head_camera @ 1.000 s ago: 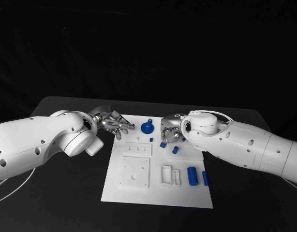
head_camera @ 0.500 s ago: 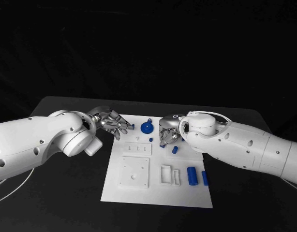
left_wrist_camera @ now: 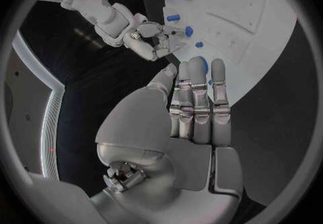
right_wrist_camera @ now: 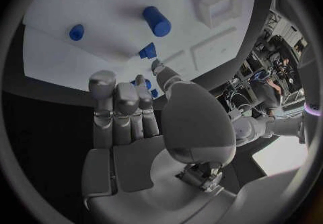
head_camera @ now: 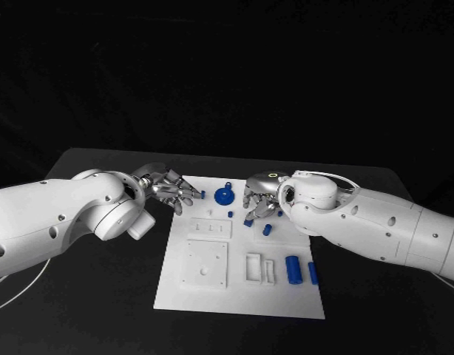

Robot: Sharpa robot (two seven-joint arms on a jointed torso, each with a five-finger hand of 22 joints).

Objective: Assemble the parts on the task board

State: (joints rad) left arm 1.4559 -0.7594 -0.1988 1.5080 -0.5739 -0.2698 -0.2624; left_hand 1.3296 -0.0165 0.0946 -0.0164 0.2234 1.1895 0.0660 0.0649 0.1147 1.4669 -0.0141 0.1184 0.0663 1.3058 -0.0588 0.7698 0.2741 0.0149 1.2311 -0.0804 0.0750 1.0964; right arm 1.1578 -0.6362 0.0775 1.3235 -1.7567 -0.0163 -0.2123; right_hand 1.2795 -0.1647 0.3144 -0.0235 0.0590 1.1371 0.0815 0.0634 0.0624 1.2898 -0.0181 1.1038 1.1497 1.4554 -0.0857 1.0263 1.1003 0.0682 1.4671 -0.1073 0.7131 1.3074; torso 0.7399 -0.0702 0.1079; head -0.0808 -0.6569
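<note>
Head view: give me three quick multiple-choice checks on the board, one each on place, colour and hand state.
1. Where do the two blue cylinders lie on the task board?
A. near right corner
B. far left corner
C. off the board

2. What colour is the round part with a loop?
A. red
B. blue
C. green

3. What does the left hand hold?
A. a cylinder
B. the board
C. nothing

Answers: 1 A, they lie side by side by the board's near right edge. 2 B, it is blue like the other parts. 3 C, its fingers are straight and bare over the board's far left edge.
</note>
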